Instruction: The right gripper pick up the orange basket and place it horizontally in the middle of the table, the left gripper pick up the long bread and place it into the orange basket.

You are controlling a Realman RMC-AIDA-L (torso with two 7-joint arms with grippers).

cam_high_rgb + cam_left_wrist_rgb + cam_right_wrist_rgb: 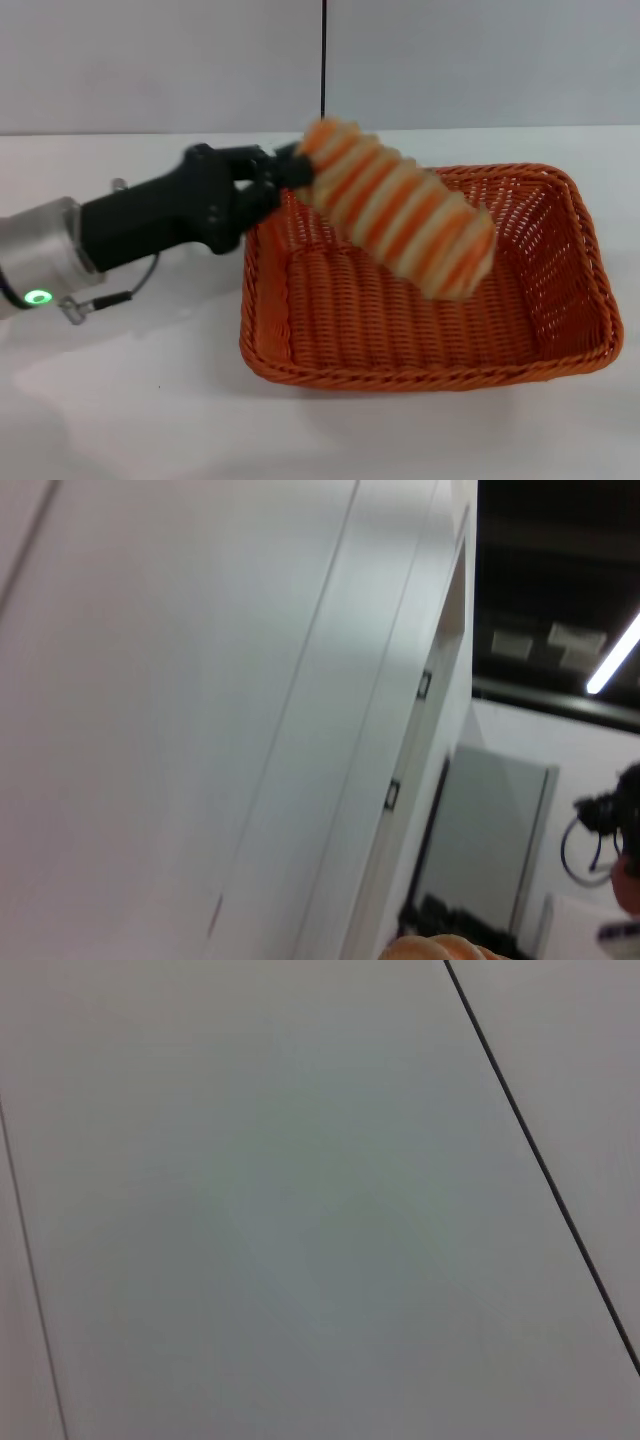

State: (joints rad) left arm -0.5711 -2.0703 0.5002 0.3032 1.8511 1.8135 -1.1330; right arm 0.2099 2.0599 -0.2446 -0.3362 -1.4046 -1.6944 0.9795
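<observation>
The orange basket [430,300] lies lengthwise across the white table [120,400], right of centre in the head view. Above its left half hangs the long bread [400,205], striped orange and cream, tilted with its far end lower over the basket's inside. My left gripper [285,170] reaches in from the left, shut on the bread's upper left end. A sliver of the long bread [440,948] shows at the edge of the left wrist view. The right gripper is out of view.
A dark cable with a silver plug [75,308] dangles under the left arm. A white wall with a thin dark seam [323,60] stands behind the table. Both wrist views face wall panels; a person's head [625,850] shows in the left wrist view.
</observation>
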